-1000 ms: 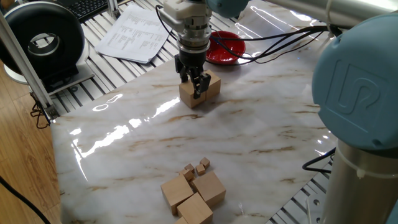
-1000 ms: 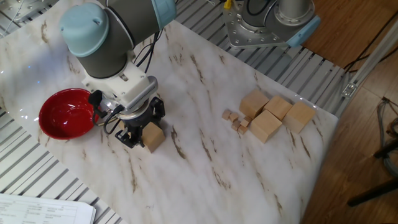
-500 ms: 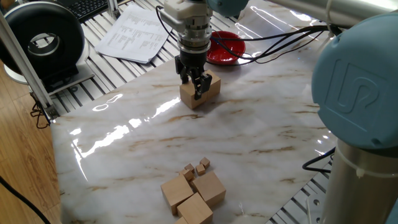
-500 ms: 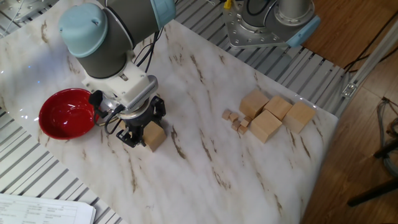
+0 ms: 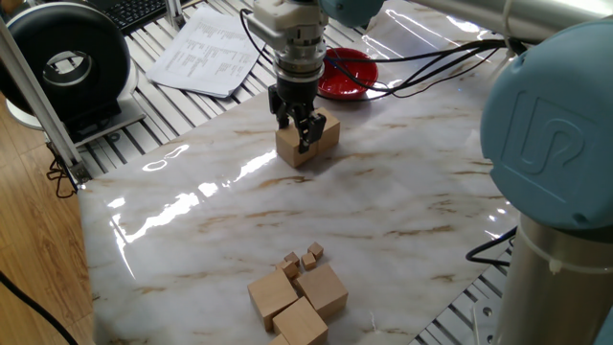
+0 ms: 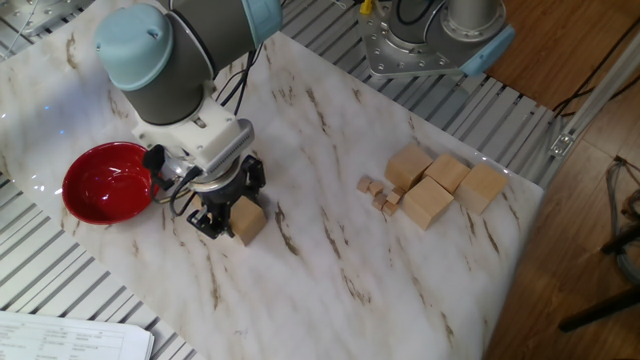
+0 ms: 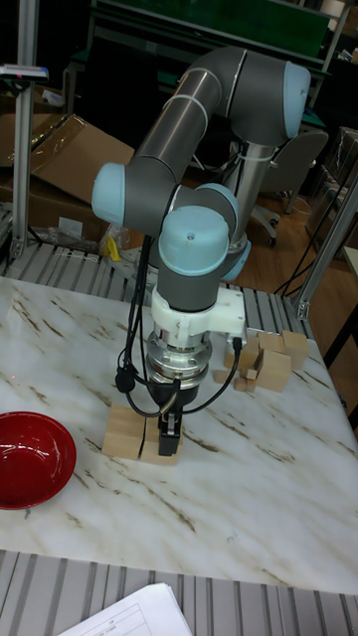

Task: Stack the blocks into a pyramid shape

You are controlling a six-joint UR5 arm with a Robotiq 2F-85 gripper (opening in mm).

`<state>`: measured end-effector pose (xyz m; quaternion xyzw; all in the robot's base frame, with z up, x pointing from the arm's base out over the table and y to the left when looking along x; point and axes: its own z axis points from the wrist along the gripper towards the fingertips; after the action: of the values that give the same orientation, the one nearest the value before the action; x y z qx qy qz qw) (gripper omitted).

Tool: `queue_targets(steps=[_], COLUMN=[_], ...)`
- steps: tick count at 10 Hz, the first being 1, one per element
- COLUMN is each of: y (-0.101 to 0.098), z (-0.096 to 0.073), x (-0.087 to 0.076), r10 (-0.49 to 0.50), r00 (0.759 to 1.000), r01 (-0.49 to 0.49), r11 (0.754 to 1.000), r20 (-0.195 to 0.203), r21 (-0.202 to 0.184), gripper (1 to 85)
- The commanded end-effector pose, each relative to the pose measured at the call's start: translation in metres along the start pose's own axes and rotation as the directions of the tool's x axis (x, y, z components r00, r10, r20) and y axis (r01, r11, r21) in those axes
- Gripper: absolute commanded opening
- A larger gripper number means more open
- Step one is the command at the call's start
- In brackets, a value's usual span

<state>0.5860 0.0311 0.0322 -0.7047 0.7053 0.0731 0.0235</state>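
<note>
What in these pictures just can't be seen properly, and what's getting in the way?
- The gripper: open or shut cannot be told in the tall fixed view; the wrist hides most of it.
- The blocks under it: the gripper partly covers them.
- The far pile of blocks: cut by the bottom edge in one fixed view.
- The tiny cubes: too small to count surely.
</note>
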Motion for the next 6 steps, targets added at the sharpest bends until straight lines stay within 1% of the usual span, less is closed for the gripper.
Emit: queue_targets(steps=[1,3,5,6], y=[-0.0053,-0.0041,-0.0018,-0.0001], z=[-0.0019,-0.0014,0.0,-0.0001], x=[0.0012,0.006,0.0085,0.0045], r10=[-0.025,-0.027,-0.024,-0.021], r00=[1.0,1.0,1.0,1.0], r01=[0.025,0.027,0.024,0.021], r11=[0.999,0.999,1.0,1.0], r20=[0.002,-0.012,-0.009,0.006], r21=[0.02,0.018,0.018,0.012], gripper=[80.7,81.7,82.3,83.7])
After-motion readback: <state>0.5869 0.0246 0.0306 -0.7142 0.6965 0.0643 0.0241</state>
